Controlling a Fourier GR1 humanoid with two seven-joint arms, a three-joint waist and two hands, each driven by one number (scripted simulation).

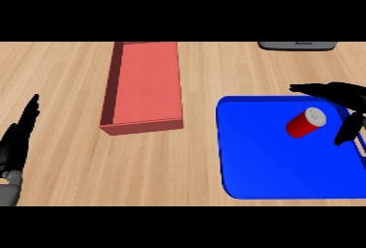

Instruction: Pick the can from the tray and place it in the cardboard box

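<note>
I see the blue tray [271,164] near right, the reddish cardboard box [143,87] far left. My left hand [18,140] rests open at the left edge. Right hand [343,104], fingers spread, flanks the red can [305,123] standing upright in the tray.

red can [306,122] upright on blue tray [271,164] (red box [143,82] apart)

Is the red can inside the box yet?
No, the red can is on the blue tray, and the box sits apart to the tray's left with nothing visible in it.
</note>
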